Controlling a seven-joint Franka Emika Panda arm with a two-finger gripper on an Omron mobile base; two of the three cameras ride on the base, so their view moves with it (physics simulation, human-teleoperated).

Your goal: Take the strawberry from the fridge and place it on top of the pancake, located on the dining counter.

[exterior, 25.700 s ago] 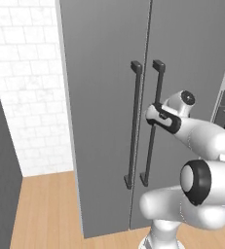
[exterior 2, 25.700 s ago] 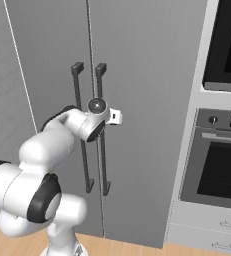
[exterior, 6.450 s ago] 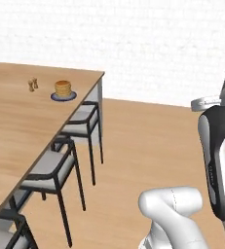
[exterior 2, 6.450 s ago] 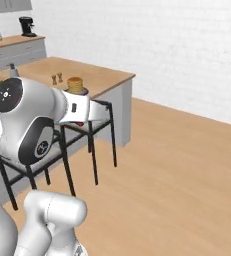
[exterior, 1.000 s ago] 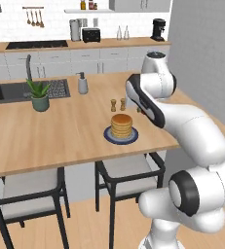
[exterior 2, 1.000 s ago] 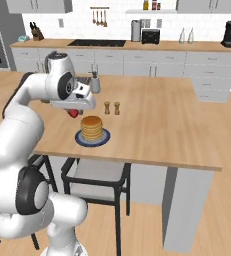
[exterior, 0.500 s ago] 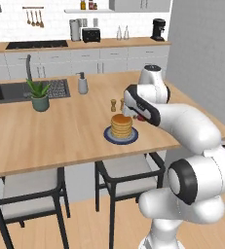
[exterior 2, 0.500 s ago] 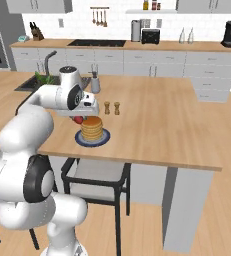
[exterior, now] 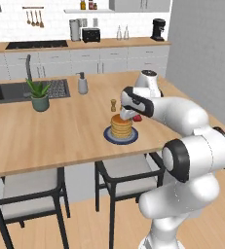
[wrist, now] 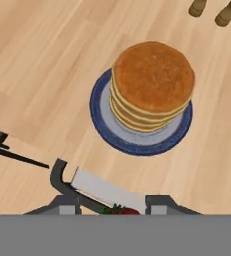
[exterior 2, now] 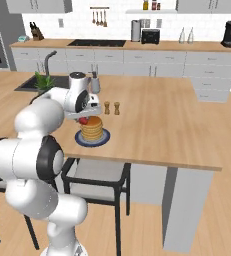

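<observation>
- A white kitchen: wall counter (exterior 2: 137, 47) at the back with a toaster (exterior 2: 150, 36) and a coffee maker (exterior 2: 230, 34).
- In front, the light-wood dining counter (exterior 2: 177, 125), with a dark sink (exterior: 16, 91) set in toward its left end and a potted plant (exterior: 38, 96) at the sink's near edge.
- A soap bottle (exterior: 83, 83) stands just right of the sink.
- Pancake (exterior: 121, 126) stack on a blue plate (wrist: 104, 125), near the counter's front edge; its top is bare.
- Two shakers (exterior 2: 112, 108) stand just behind the plate, toward the counter's middle.
- Gripper (exterior 2: 84, 119) hangs just beside the stack, at about its top level, clenched on the strawberry (exterior 2: 83, 120).
- The strawberry sits off the stack's side, not over it; in the hand view it shows red between the finger tips (wrist: 118, 210).
- Stools (exterior: 126, 168) tucked under the front edge.
</observation>
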